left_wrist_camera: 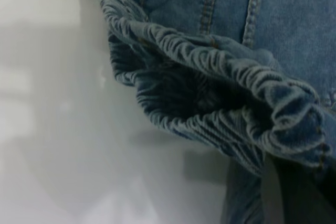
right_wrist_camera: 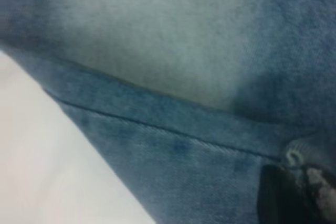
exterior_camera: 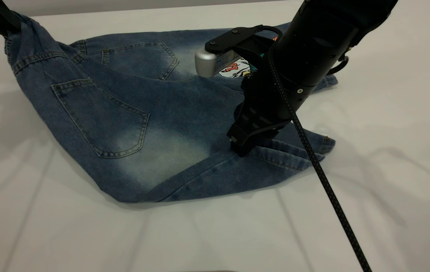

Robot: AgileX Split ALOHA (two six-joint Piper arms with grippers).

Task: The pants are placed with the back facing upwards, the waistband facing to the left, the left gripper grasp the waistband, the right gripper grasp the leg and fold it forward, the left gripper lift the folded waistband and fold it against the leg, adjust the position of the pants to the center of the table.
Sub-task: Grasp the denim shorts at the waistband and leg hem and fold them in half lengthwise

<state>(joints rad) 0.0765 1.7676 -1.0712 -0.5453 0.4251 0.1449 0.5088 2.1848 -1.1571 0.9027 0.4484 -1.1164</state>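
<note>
The blue denim pants [exterior_camera: 132,124] lie back side up on the white table [exterior_camera: 86,234], with both patch pockets showing. At the far left corner my left gripper [exterior_camera: 5,28] is shut on the waistband [exterior_camera: 14,49] and holds it off the table. In the left wrist view the gathered waistband [left_wrist_camera: 220,72] bunches over a dark finger [left_wrist_camera: 304,192]. My right gripper [exterior_camera: 243,145] is down on the near leg [exterior_camera: 184,151], away from its hem, and is shut on the denim. A dark finger [right_wrist_camera: 281,198] pinches a fold of the leg. The far leg's cartoon print [exterior_camera: 237,68] peeks out behind the right arm.
The right arm [exterior_camera: 313,45] crosses over the far leg, and its braided cable [exterior_camera: 324,181] runs over the near leg to the front edge. Bare tabletop surrounds the pants at the front, left and right.
</note>
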